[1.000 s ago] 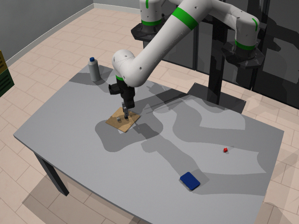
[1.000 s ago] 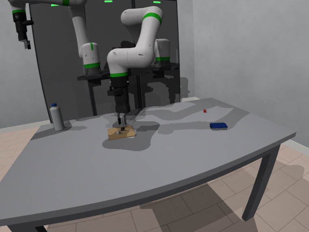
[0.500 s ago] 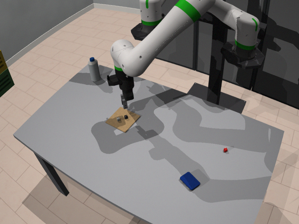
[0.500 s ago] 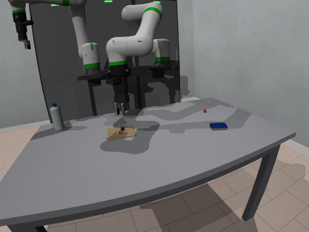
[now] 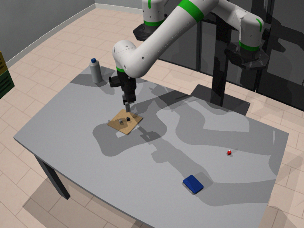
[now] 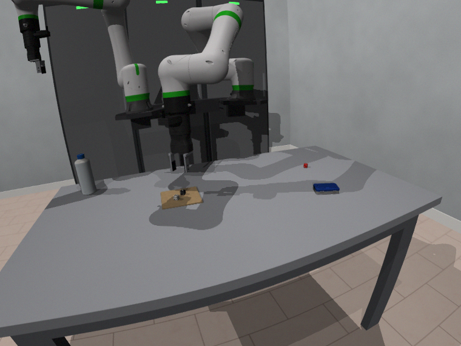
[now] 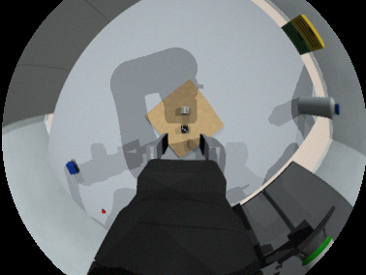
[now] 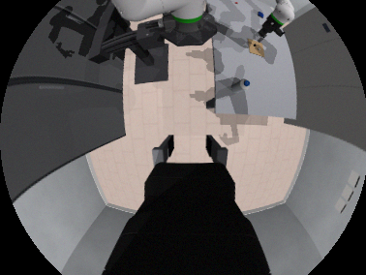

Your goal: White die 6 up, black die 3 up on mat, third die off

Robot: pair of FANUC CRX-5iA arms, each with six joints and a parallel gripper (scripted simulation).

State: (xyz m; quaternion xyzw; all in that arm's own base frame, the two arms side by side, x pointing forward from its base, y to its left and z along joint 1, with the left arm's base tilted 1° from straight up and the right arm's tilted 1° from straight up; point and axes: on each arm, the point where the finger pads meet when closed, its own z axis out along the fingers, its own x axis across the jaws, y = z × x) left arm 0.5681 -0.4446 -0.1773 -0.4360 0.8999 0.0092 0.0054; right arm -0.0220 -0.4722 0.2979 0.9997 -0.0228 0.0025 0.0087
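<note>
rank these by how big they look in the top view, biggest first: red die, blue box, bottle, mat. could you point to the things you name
1. mat [image 5: 127, 129] [image 6: 169, 203] [image 7: 170, 104] [image 8: 251, 50]
2. bottle [image 5: 96, 72] [image 6: 85, 176] [image 7: 315, 106] [image 8: 240, 86] and blue box [image 5: 193, 184] [image 6: 326, 187] [image 7: 72, 168] [image 8: 260, 15], too close to rank; the box may be nearer the camera
3. red die [image 5: 229, 152] [image 6: 305, 165] [image 7: 104, 211] [image 8: 236, 3]

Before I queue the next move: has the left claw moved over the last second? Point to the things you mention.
Yes. Judged against the mat [image 5: 126, 129] [image 6: 191, 198] [image 7: 205, 118] [image 8: 259, 52] in the exterior view, the left claw [image 5: 127, 110] [image 6: 179, 170] [image 7: 183, 139] [image 8: 259, 40] has risen.
</note>
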